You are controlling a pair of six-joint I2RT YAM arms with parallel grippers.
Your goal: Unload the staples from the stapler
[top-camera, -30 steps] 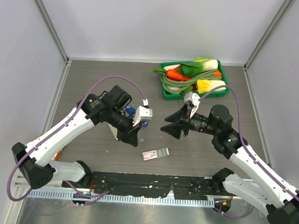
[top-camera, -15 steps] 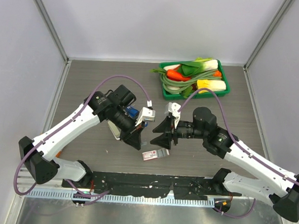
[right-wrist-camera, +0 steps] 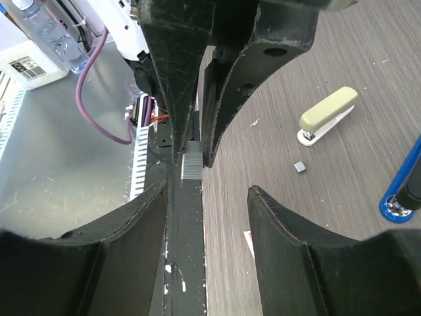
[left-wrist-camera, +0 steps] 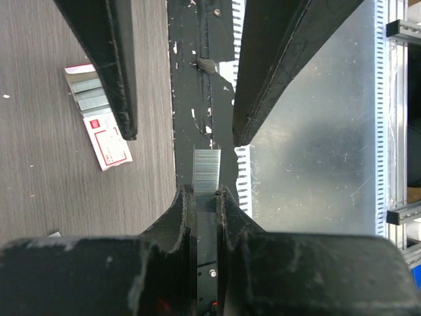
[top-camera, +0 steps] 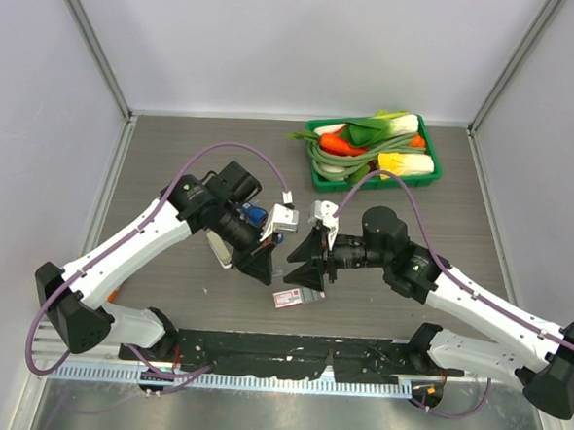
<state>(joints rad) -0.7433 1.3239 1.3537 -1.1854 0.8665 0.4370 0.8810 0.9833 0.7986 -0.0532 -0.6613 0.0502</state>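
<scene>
Top: both arms bent inward, left gripper [top-camera: 267, 269] and right gripper [top-camera: 292, 259] nearly tip to tip above table [top-camera: 174, 150]; stapler [top-camera: 251, 213] on table behind left wrist.
Left wrist: left gripper clamped on staples [left-wrist-camera: 206, 170].
Right wrist: right gripper jaws apart, just short of staples.

Bright, even overhead light fills the top view, which is sharp throughout; the arms throw only soft, faint shadows on the grey worktop [top-camera: 174, 150]. In the left wrist view the metal sheet [left-wrist-camera: 309, 164] glares pale, the staples [left-wrist-camera: 206, 170] look crisp, and the left pincer [left-wrist-camera: 205, 197] is a blurred black mass (hardly any surface detail). The right pincer [right-wrist-camera: 207, 191] is equally dark but sharper.
</scene>
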